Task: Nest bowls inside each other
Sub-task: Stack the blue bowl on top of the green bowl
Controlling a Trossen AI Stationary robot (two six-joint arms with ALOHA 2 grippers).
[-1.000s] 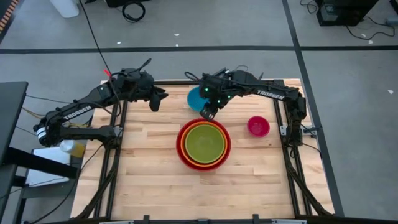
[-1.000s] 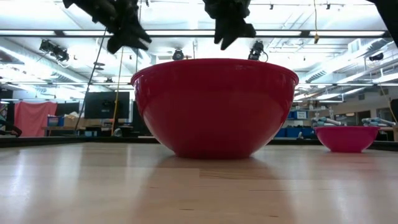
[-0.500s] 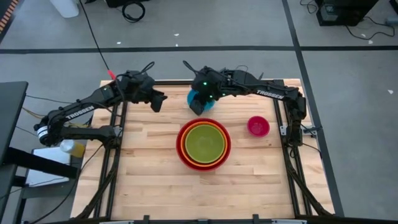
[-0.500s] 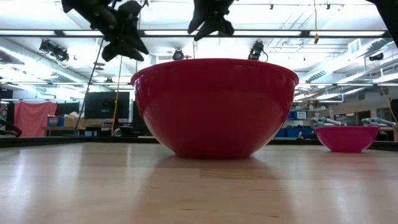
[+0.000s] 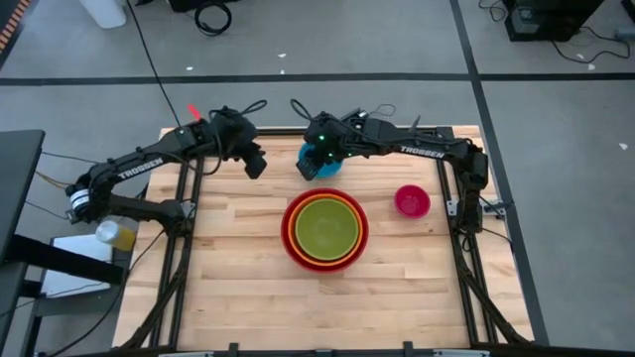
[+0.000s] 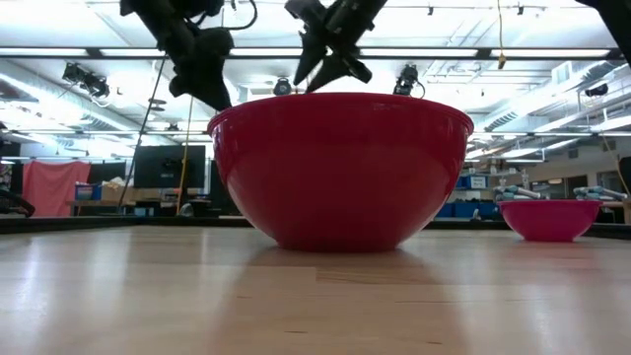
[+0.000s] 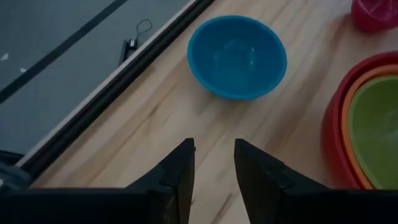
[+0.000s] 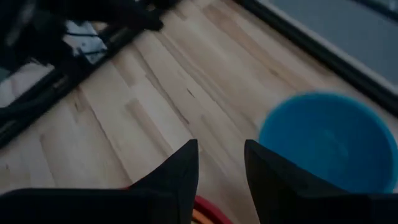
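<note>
My left gripper (image 5: pixel 256 165) hangs in the air near the far edge of the table (image 5: pixel 228 288). Its fingers are apart and hold nothing. The blue bowl (image 7: pixel 237 56) sits ahead of it. My right gripper (image 5: pixel 316 161) hovers right over the blue bowl, fingers apart, holding nothing too. Just past it, toward me, sits the red bowl (image 5: pixel 289 235) with the orange bowl (image 5: pixel 295 230) and the yellow-green bowl (image 5: pixel 326 227) inside. The small pink bowl (image 5: pixel 412 201) sits alone, further right.
</note>
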